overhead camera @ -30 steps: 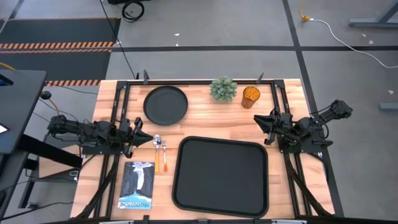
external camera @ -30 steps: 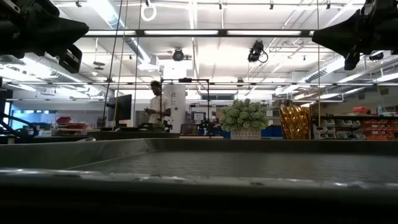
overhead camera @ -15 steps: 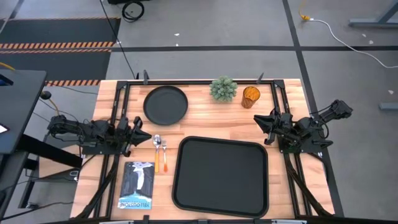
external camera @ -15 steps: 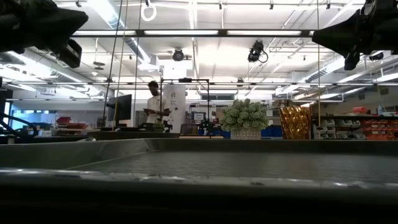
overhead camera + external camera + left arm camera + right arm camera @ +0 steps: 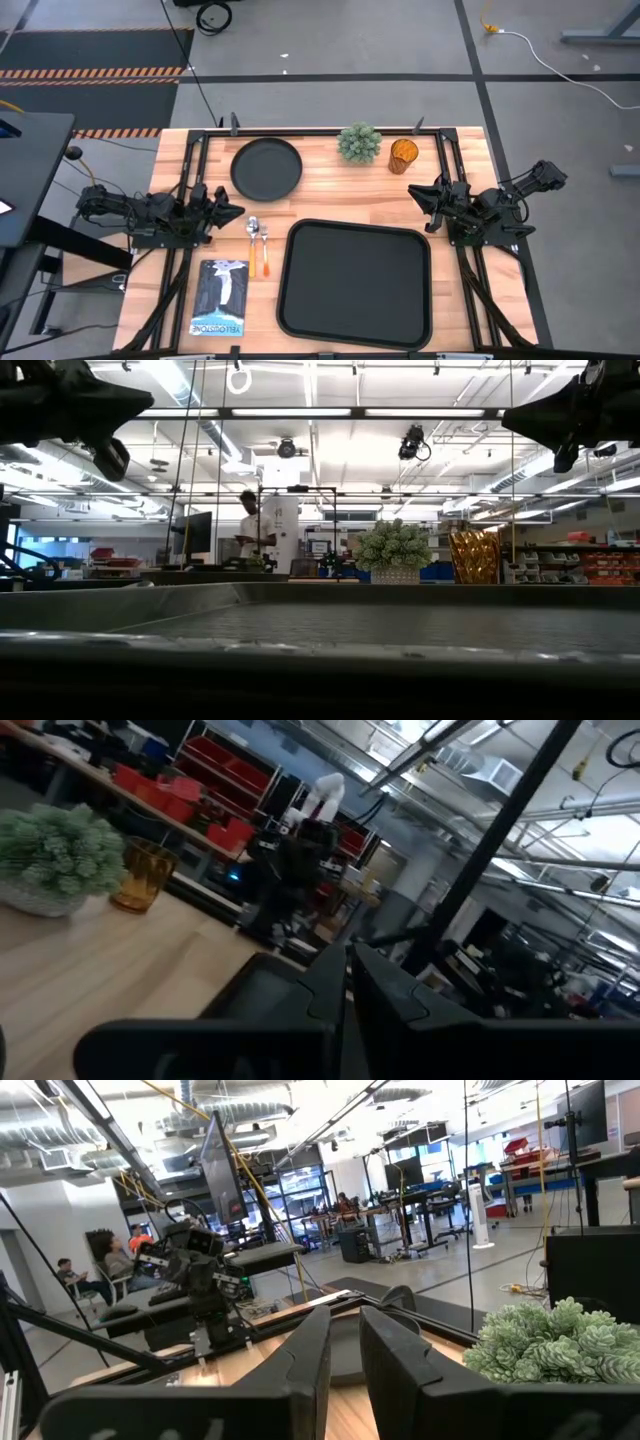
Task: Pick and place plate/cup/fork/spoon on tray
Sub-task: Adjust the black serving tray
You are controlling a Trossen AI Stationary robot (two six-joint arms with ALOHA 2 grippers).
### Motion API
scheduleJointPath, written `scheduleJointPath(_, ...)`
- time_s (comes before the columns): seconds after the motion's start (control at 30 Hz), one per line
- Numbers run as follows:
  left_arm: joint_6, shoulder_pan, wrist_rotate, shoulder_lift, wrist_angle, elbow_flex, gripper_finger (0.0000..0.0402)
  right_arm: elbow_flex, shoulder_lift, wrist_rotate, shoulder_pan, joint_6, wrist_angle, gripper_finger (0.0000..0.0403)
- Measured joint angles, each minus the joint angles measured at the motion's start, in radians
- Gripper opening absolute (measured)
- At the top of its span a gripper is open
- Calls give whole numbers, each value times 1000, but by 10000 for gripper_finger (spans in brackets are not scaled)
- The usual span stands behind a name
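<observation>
The black plate [image 5: 266, 168] lies flat at the far left of the table. The amber cup [image 5: 403, 156] stands upright at the far right; it also shows in the left wrist view [image 5: 140, 875]. The spoon [image 5: 252, 230] and the fork [image 5: 264, 238] lie side by side, left of the black tray [image 5: 354, 283] at the near middle. My left gripper [image 5: 236, 211] is shut and hovers left of the cutlery. My right gripper [image 5: 413, 191] hovers near the cup, its fingers a narrow gap apart, and holds nothing.
A small green potted plant [image 5: 359, 143] stands between the plate and the cup. A dark booklet [image 5: 222, 298] lies near the front edge, left of the tray. Black frame rails run along the table's left, right and far edges. People show in the room beyond.
My left gripper has shifted a little toward the table's far edge and has turned slightly, still shut. My right arm and all the things on the table have kept still.
</observation>
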Motion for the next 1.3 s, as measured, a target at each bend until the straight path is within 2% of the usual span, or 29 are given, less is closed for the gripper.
scheduleJointPath(0.2,-8,0,-37,0,-1,0,29,0,0,0,0,0,4,64)
scheduleJointPath(0.33,58,0,-56,0,0,0,27,0,0,0,0,58,28,64)
scheduleJointPath(0.5,241,0,-47,0,60,0,27,0,0,-9,0,-18,49,64)
scheduleJointPath(0.6,387,0,-1,0,134,0,27,0,0,-26,0,-32,48,64)
scheduleJointPath(0.73,572,0,60,0,209,0,27,0,0,-8,-7,-32,44,64)
scheduleJointPath(0.83,658,1,69,0,230,0,27,0,2,17,-35,-49,77,64)
scheduleJointPath(1.07,710,1,94,0,310,0,27,70,2,27,-112,-150,67,64)
scheduleJointPath(1.2,756,1,74,11,392,0,27,126,2,83,-141,-179,-12,64)
scheduleJointPath(1.3,764,16,43,36,428,0,27,152,10,151,-160,-128,-92,64)
